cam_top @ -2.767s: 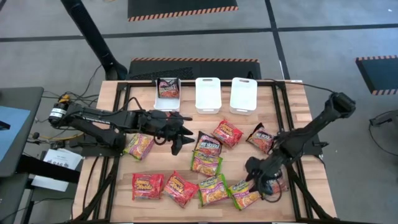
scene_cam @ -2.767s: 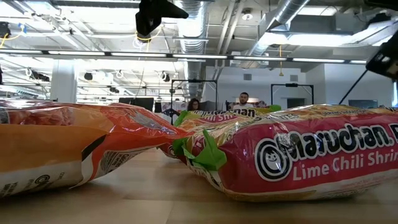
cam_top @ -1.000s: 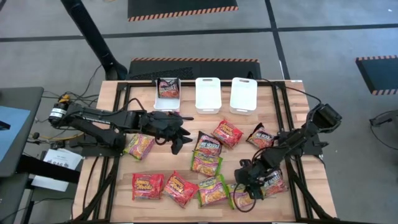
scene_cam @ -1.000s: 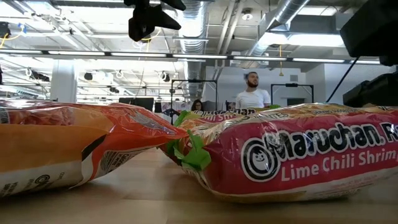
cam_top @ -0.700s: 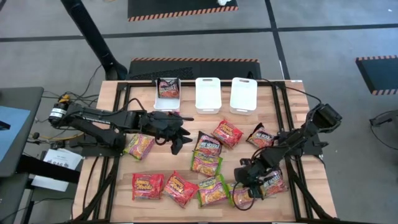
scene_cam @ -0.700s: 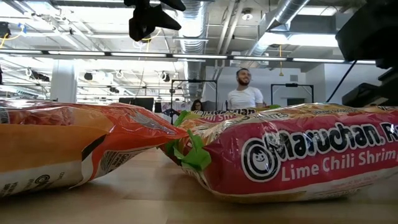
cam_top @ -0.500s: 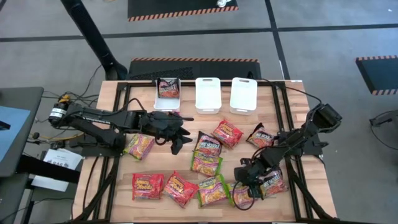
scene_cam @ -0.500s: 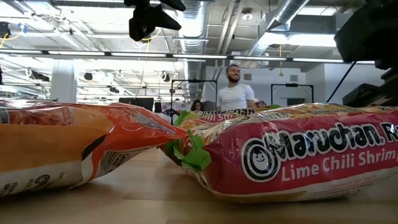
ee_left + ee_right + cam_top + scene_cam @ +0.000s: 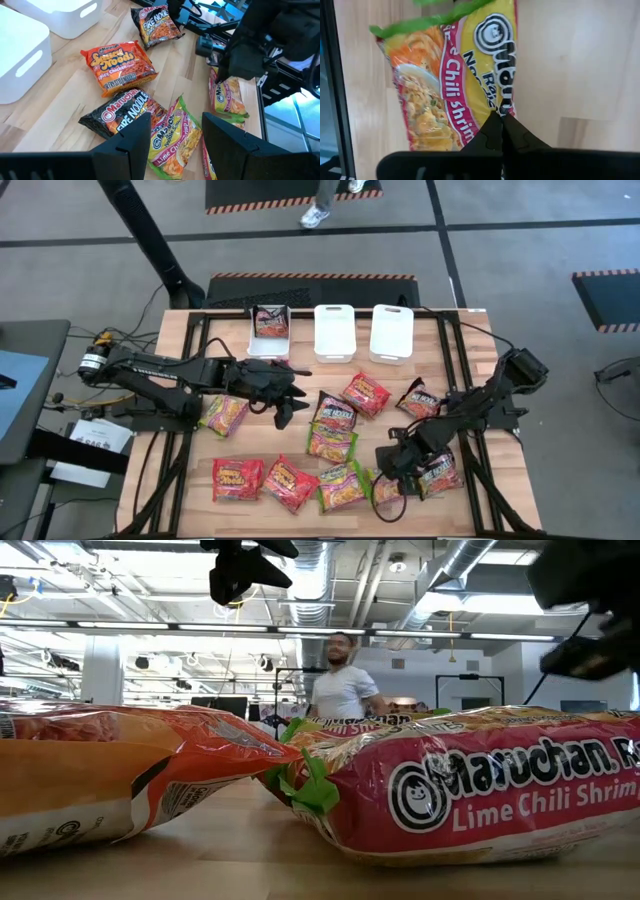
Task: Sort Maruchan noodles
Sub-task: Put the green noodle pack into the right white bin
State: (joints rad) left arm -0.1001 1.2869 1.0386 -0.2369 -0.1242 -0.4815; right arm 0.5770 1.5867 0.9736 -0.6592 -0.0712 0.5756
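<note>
Wooden desk [image 9: 460, 350] seen from above, framed by black rails, both arms reaching in from 9 and 3 o'clock. Left end effector [image 9: 285, 408] hovering just left of centre, fingers [image 9: 131, 141] partly open with nothing between them, above a black Fire Noodle packet [image 9: 336, 412] and a green lime chili shrimp packet [image 9: 331, 444] at about 5 o'clock from it. Right end effector [image 9: 388, 469] low at roughly 5 o'clock on the desk, fingers [image 9: 501, 134] pressed together over the edge of a green Lime Chili Shrimp packet [image 9: 455, 80], apparently pinching it; exact hold hard to confirm. Three white bins in a row at 12 o'clock: left bin [image 9: 252, 338] holding one dark packet [image 9: 268, 321], middle bin [image 9: 334, 346] and right bin [image 9: 391, 346] showing only white insides. Remaining Maruchan noodles spread over the near half: green packet [image 9: 226, 415] at 8 o'clock, two red-orange packets [image 9: 237, 479] along 7 o'clock, a green one [image 9: 342, 485] at 6 o'clock, a red packet [image 9: 367, 393] and another dark one [image 9: 418, 401] right of centre. Person in a white shirt [image 9: 340, 688] walking in the room behind, feet [image 9: 315, 216] visible past the far edge.
</note>
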